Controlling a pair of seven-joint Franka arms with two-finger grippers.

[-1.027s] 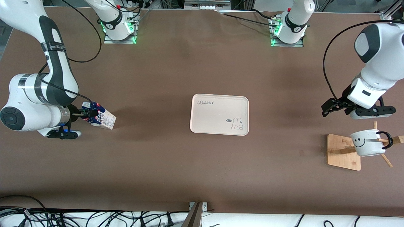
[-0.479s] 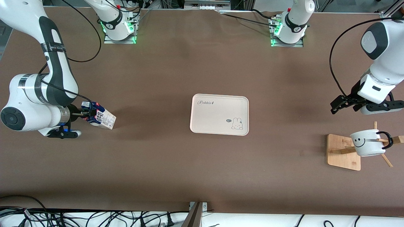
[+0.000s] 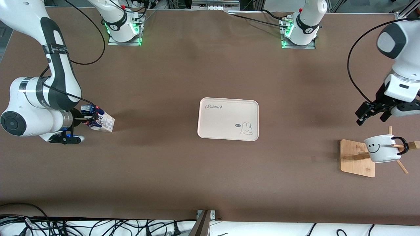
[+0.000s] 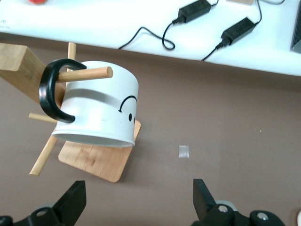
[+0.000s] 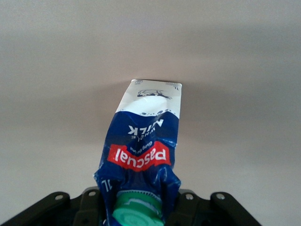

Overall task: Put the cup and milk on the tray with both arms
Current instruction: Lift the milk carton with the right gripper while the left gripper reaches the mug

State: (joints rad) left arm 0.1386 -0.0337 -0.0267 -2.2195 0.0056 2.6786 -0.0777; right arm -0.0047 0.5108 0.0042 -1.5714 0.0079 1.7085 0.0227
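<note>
The right gripper (image 3: pixel 89 119), at the middle left of the front view, has its black fingers closed on the blue gable top of the milk (image 3: pixel 102 122), a small carton. The carton's glossy top is creased and pinched inward around its round green cap (image 5: pixel 137 214), and its white base points away from the gripper over the matte brown table (image 3: pixel 183 170).

The left gripper (image 3: pixel 372 114), at the right edge of the front view, hangs with its fingers (image 4: pixel 73 202) spread wide and holding nothing. It is over the table just above the cup (image 3: pixel 382 148) in that view. The cup is smooth white ceramic with a black smiley face. It hangs tilted by its black loop handle (image 4: pixel 51 96) on a round peg of the wooden rack (image 3: pixel 357 158), whose base is a flat pale-wood slab.

The tray (image 3: pixel 228 119) lies flat at the centre of the front view, well apart from both items. It is cream-white, rectangular with rounded corners and a raised rim, and carries a script word and a small bunny drawing.
</note>
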